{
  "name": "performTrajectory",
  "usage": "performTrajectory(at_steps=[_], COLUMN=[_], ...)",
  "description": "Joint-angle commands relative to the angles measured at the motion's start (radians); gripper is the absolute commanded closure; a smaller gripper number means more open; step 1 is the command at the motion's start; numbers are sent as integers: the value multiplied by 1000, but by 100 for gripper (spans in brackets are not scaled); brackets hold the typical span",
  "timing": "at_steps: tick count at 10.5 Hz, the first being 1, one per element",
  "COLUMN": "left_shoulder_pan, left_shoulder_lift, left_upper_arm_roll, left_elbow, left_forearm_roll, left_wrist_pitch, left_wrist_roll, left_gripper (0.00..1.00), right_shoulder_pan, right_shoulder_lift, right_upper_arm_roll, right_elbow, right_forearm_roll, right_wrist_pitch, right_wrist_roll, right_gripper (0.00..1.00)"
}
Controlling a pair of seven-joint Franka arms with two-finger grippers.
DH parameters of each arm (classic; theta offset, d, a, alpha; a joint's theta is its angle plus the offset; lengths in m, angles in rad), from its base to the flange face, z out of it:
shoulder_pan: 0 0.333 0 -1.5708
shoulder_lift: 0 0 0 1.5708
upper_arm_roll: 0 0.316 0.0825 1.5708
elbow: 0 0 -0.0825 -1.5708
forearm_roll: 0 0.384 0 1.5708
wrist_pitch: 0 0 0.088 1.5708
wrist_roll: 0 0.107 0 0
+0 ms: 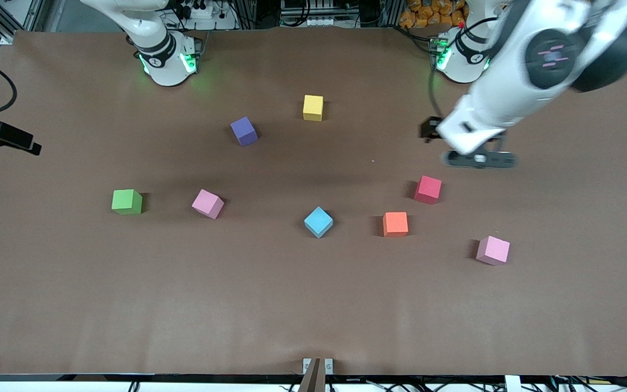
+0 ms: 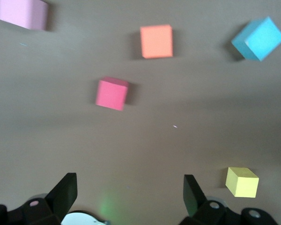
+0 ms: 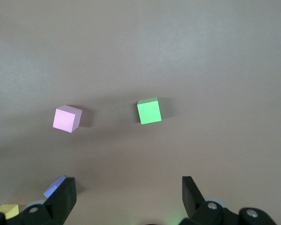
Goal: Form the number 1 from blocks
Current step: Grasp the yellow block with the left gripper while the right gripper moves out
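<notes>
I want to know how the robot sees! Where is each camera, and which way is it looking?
Front view: high up, facing both arms, all eight blocks in sight; left gripper up over the table.
Left wrist view: looks down past its open fingers at the red block.
Right wrist view: looks down past its open fingers at the green block.
Both wrist views show the yellow block.

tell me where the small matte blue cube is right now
The small matte blue cube sits mid-table in the front view, beside the matte orange cube and nearer the front camera than the matte yellow cube.
</notes>
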Motion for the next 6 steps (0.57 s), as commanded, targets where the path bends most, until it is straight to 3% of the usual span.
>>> performTrajectory(at_steps=[1, 6], left_shoulder_pan=[-12, -265], left_shoulder_lift=[61, 311], left_upper_arm_roll=[-98, -109], left_elbow=[-98, -90], left_forearm_roll=[-38, -35], left_wrist_pitch=[103, 237], left_wrist_roll=[-92, -367], left_gripper=[0, 0], right_shoulder_pan=[17, 62], right_shoulder_lift=[-1, 40], right_upper_arm_roll=[5, 5], right_elbow=[-6, -15], right_forearm_roll=[7, 3], right_wrist_pitch=[-4, 4], right_wrist_roll=[-13, -13], right_gripper=[0, 0])
